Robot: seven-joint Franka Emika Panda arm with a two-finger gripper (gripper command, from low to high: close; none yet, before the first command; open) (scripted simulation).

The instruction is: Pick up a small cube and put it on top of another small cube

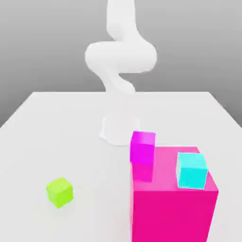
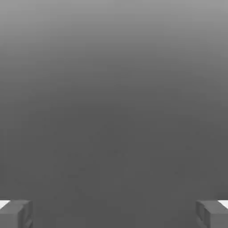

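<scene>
Right now I see the white table (image 1: 56,123) stretching under everything, with the white arm (image 1: 120,56) rising from its base at the far middle and curling upward. Next in size, the big pink block (image 1: 172,203) sits near the exterior view's right. On its top, the small cyan cube (image 1: 192,170) rests toward the exterior view's right. I read the small magenta cube (image 1: 142,147) at the block's far corner, touching it. Well apart, toward the exterior view's left, the small lime-green cube (image 1: 59,192) lies alone on the table. From the hand view, my gripper (image 2: 114,213) has its fingers (image 2: 15,213) spread wide, nothing between them.
</scene>
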